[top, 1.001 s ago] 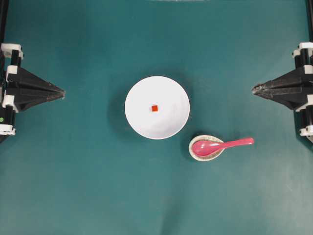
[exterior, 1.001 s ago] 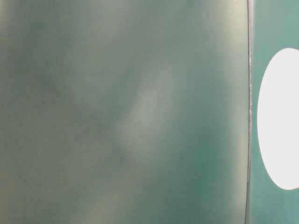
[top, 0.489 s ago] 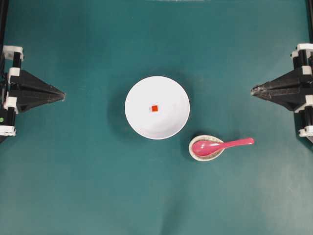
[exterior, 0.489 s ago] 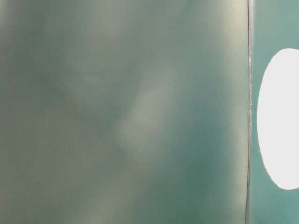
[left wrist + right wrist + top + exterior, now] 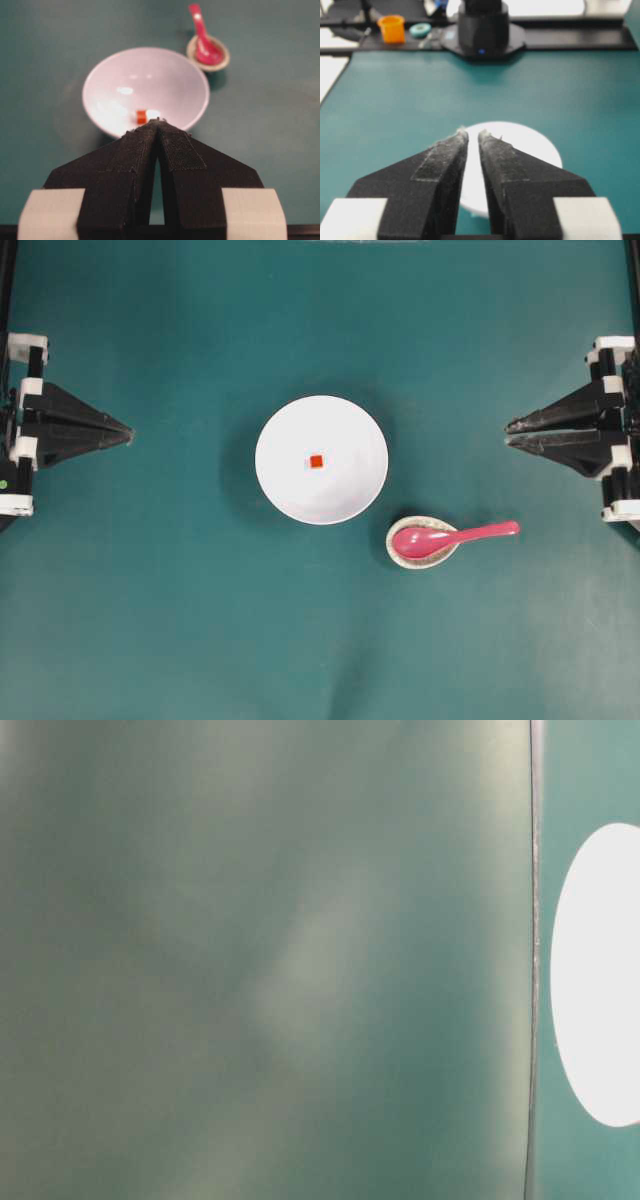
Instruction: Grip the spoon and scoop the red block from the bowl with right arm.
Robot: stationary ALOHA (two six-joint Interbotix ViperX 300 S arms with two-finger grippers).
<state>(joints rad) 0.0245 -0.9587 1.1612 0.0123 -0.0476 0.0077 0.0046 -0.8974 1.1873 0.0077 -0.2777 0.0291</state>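
Right tool: your jaws are parted a little, a thin gap between the tips, and they're gripping nothing.
Left tool: parked across the counter, tips pressed together, empty.
Progress: nothing done so far, by the look of it; you've got the grab, the carry and the scoop all ahead.
Spoon: off to one side of your right tool's tips and slightly ahead, well apart from them; its scoop end rests in the small speckled dish.
Spoon axis: long axis runs nearly parallel to your reach, handle end toward your side, scoop end away, toward the bowl.
Red block: sitting near the middle of the white bowl, straight ahead of your tips.
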